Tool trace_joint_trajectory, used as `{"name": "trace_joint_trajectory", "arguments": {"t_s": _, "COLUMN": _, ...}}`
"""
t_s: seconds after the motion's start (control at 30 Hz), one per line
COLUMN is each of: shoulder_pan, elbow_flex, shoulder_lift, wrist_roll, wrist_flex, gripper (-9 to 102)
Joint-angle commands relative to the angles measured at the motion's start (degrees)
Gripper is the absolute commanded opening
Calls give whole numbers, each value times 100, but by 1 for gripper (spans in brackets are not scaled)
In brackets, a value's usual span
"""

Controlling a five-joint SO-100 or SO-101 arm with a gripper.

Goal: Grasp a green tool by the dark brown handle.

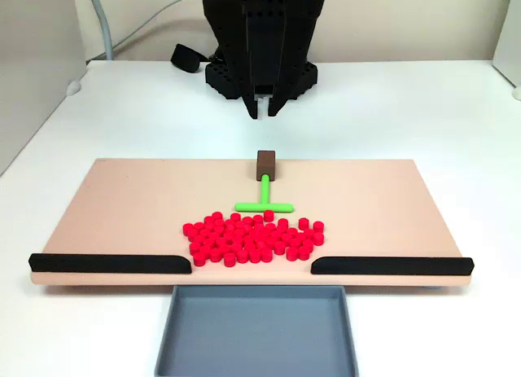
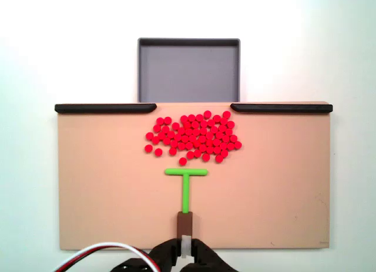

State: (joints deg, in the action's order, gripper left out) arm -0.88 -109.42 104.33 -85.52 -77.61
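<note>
The green tool (image 1: 265, 201) lies flat on the tan board (image 1: 122, 206), its dark brown handle (image 1: 266, 164) pointing at me, just ahead of my pincer (image 1: 262, 110), which hangs above the table (image 1: 407, 108). My pincer's tips sit nearly together, grasping nothing. Red cylinders (image 1: 252, 238) cluster beyond the crossbar.

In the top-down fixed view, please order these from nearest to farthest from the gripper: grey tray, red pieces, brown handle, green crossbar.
From the gripper:
1. Brown handle, just above it.
2. Green crossbar, mid-board.
3. Red pieces, beyond the crossbar.
4. Grey tray, past the board's far edge.
</note>
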Motion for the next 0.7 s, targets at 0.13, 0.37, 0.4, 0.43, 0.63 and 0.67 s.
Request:
{"name": "trace_joint_trajectory", "arguments": {"t_s": 0.13, "shoulder_pan": -53, "elbow_flex": 105, "shoulder_lift": 105, "wrist_roll": 26, "wrist_flex": -18, "gripper": 0}}
{"name": "trace_joint_trajectory", "arguments": {"t_s": 0.37, "shoulder_pan": -70, "elbow_flex": 105, "shoulder_lift": 53, "wrist_roll": 26, "wrist_flex": -18, "gripper": 0}}
{"name": "trace_joint_trajectory", "arguments": {"t_s": 0.4, "shoulder_pan": -70, "elbow_flex": 105, "shoulder_lift": 53, "wrist_roll": 26, "wrist_flex": -18, "gripper": 0}}
{"name": "trace_joint_trajectory", "arguments": {"t_s": 0.43, "shoulder_pan": -70, "elbow_flex": 105, "shoulder_lift": 44, "wrist_roll": 26, "wrist_flex": -18, "gripper": 0}}
{"name": "trace_joint_trajectory", "arguments": {"t_s": 0.63, "shoulder_pan": -158, "elbow_flex": 105, "shoulder_lift": -44, "wrist_roll": 26, "wrist_flex": 0, "gripper": 0}}
{"name": "trace_joint_trajectory", "arguments": {"t_s": 0.67, "shoulder_pan": -176, "elbow_flex": 105, "shoulder_lift": -44, "wrist_roll": 26, "wrist_flex": 0, "gripper": 0}}
